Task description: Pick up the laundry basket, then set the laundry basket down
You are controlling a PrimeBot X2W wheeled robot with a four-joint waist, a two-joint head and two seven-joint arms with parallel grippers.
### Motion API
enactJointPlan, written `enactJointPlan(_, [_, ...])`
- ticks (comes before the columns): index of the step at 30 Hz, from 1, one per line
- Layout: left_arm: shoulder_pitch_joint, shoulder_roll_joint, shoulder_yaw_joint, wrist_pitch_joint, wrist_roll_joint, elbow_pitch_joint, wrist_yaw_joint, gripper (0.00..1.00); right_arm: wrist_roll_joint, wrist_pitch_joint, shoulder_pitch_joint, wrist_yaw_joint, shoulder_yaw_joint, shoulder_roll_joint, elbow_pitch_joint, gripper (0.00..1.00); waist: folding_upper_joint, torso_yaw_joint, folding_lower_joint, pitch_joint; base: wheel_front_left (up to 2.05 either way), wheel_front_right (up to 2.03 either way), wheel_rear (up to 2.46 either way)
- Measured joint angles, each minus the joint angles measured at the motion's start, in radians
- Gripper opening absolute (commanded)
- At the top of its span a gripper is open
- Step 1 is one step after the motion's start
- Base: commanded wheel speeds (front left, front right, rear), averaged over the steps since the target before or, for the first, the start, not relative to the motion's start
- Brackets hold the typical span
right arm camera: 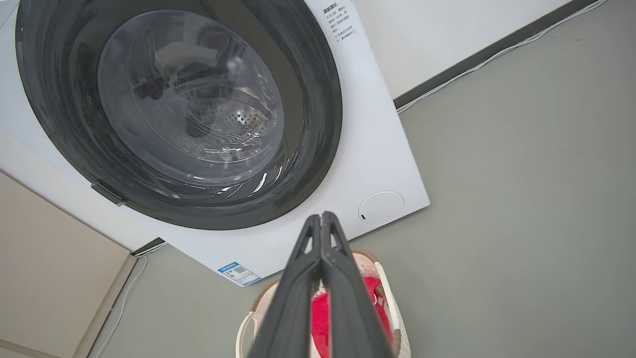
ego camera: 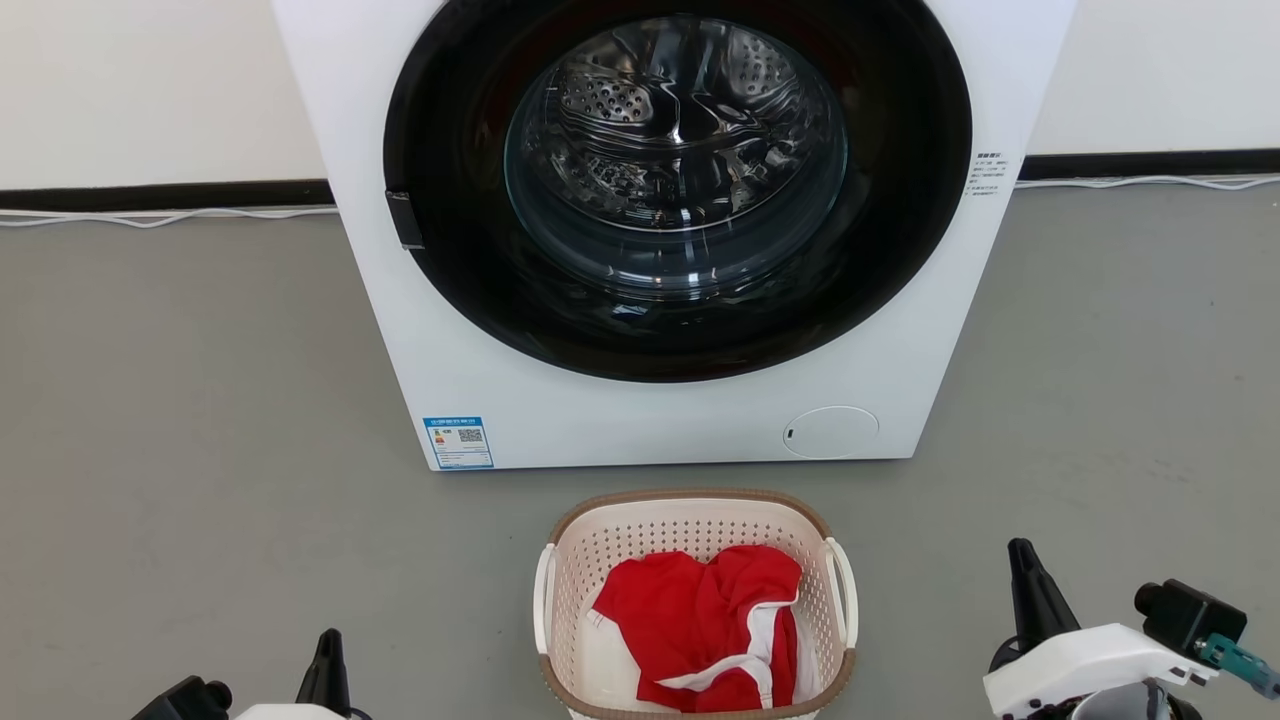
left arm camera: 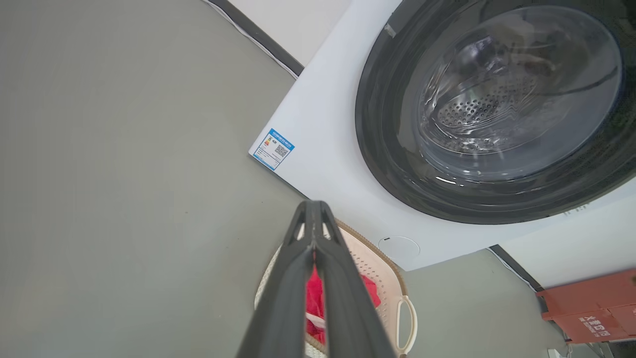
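Observation:
The laundry basket (ego camera: 600,545) stands on the grey floor just in front of the washing machine, cream-white and perforated with a brown rim and a white loop handle on each side. A red and white garment (ego camera: 705,620) lies crumpled inside it. My left gripper (ego camera: 328,645) is at the lower left, shut and empty, well clear of the basket. My right gripper (ego camera: 1022,552) is at the lower right, also shut on nothing. In the left wrist view the shut fingers (left arm camera: 314,209) point over the basket (left arm camera: 382,271); in the right wrist view the gripper (right arm camera: 323,219) does the same over the basket (right arm camera: 385,278).
A large white washing machine (ego camera: 560,400) with a closed round dark door (ego camera: 678,180) stands directly behind the basket. A wall with a dark baseboard and a white cable (ego camera: 160,215) runs behind. A red-brown box (left arm camera: 591,308) sits on the floor to one side.

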Motion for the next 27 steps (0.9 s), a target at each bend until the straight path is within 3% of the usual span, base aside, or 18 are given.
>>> enactJointPlan(27, [-0.012, 0.004, -0.001, 0.076, -0.289, -0.067, -0.027, 0.0, 0.337, 0.075, 0.001, 0.0, -0.025, 0.004, -0.071, 0.0, 0.0, -0.001, -0.0001, 0.011, 0.0, 0.0, 0.0])
